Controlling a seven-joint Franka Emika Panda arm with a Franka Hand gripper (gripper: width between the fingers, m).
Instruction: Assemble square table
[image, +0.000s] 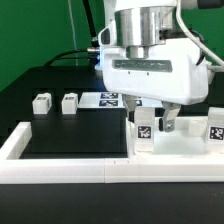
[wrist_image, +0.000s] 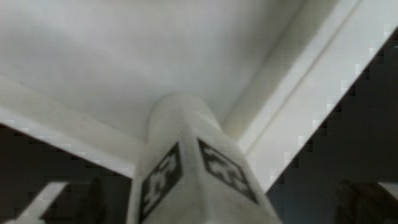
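Claw (image: 150, 120) is spread: one finger on each side of the upright leg (image: 145, 127), a gap on both sides, pinching nothing. That leg stands on the table top (image: 180, 148), at its corner toward the exterior view's left. A second leg (image: 215, 126) stands on the same table top, toward the exterior view's right. Two loose legs sit side by side on the black desk (image: 70, 135), well apart from the table top, off to the exterior view's left. The table top is tucked against the white rail (image: 60, 168). The wrist view looks down the leg (wrist_image: 192, 170) with the table top (wrist_image: 107, 50) under it; can't tell if the leg is fully seated. Handling, my read: all hard plastic, so light, stiff, not fragile, but smooth enough to slip. Take the legs across two opposite flat faces, upper half, square to the claw, since a tilted leg likely won't seat in its socket. The table top is light enough to skate under side load, so keep it braced on the rail. To move it, grab the raised rim, not the flat middle.
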